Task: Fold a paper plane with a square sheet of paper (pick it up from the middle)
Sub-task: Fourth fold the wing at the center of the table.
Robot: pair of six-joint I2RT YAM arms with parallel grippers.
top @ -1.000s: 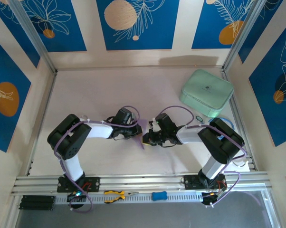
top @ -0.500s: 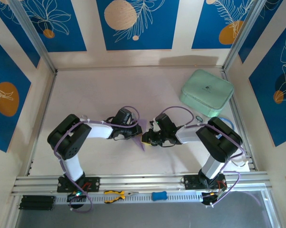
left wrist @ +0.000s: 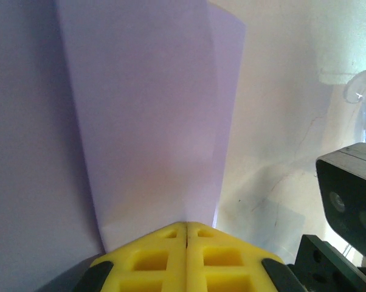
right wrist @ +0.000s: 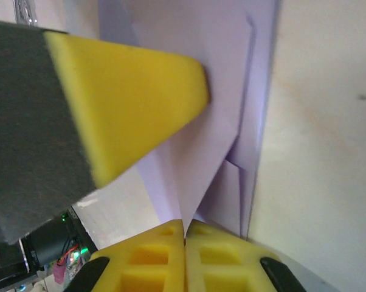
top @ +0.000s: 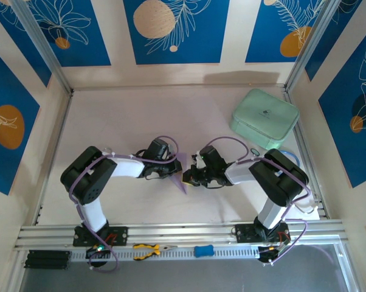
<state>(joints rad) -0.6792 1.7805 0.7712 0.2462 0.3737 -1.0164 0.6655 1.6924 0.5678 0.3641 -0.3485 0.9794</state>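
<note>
Clamping the paper plane (left wrist: 158, 121) from opposite sides, left gripper (left wrist: 187, 226) and right gripper (right wrist: 184, 224) pinch it mid-table.

The folded paper (left wrist: 152, 121) is pale lavender, and the left gripper (left wrist: 186, 226) and right gripper (right wrist: 184, 224) carry yellow pads. The case (top: 264, 119) is mint green, the wall panels (top: 201, 36) blue with orange discs and white leaf outlines.
</note>
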